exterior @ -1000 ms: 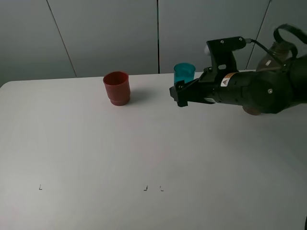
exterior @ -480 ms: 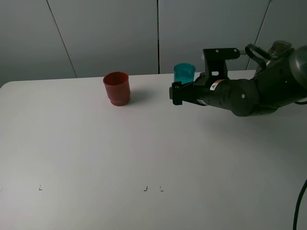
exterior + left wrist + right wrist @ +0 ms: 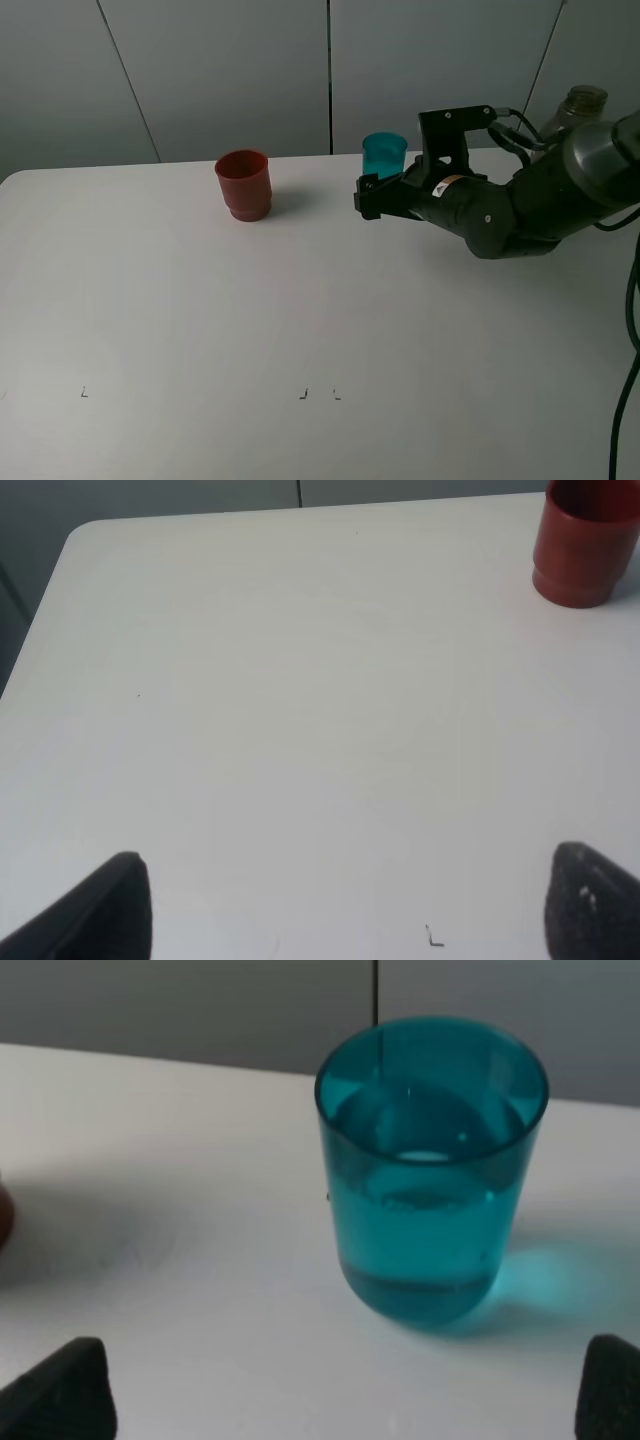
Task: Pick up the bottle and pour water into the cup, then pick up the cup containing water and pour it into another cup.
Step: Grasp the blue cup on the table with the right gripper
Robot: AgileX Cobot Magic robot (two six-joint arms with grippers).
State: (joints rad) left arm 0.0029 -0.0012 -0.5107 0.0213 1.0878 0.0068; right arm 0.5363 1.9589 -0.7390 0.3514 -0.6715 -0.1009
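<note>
The cup (image 3: 384, 153), a translucent teal tumbler, stands upright at the back of the table, and in the right wrist view the cup (image 3: 430, 1170) holds water. My right gripper (image 3: 368, 197) is open just in front of it, with the gripper (image 3: 335, 1395) fingertips wide apart and short of the tumbler. Another cup (image 3: 243, 183), opaque red, stands to the left and also appears as the red cup (image 3: 588, 548) in the left wrist view. The bottle (image 3: 585, 102) peeks out behind the right arm at the far right. My left gripper (image 3: 355, 905) is open over bare table.
The white table (image 3: 200, 320) has small dark marks near its front edge. A grey panelled wall runs right behind the table. The right arm's cable hangs at the far right edge.
The right arm has swung round and settled lower, its gripper edging slightly toward the teal cup. More of the bottle's neck now shows behind the arm. Both cups stayed put.
</note>
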